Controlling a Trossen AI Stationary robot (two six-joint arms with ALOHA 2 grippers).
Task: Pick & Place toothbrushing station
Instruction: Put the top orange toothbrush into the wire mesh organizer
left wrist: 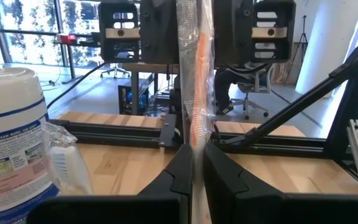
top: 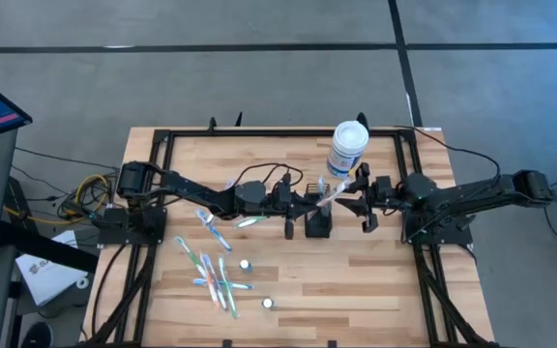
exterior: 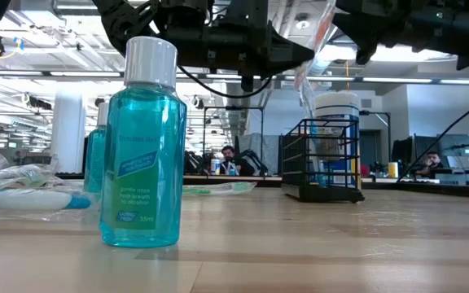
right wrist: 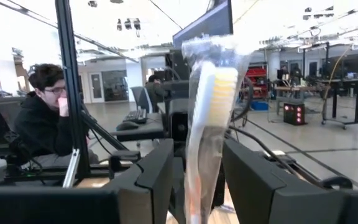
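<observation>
The toothbrushing station (top: 319, 224) is a small black wire caddy that stands on its base mid-table; it also shows in the low view (exterior: 324, 159). Above it my left gripper (left wrist: 194, 152) is shut on a plastic-wrapped toothbrush (top: 332, 193) with an orange handle. The brush's bristle end (right wrist: 216, 93) stands between the fingers of my open right gripper (right wrist: 197, 162), which faces the left one from the table's right. In the left wrist view those fingers stand close on both sides of the wrapper. My left gripper pinches the wrapped toothbrush between its two fingers at the lower, handle end (left wrist: 196, 140). The fingers (exterior: 312, 49) come in level from the table's left. The brush slants up from them toward the right arm, lifted clear of the table and the caddy.
A white canister (top: 348, 148) with a blue label stands behind the caddy at the far edge. Several loose toothbrushes (top: 216, 275) lie at the near left, with two small mouthwash bottles (top: 245, 263) (top: 267, 303). One of these bottles (exterior: 141, 142) fills the low view's left.
</observation>
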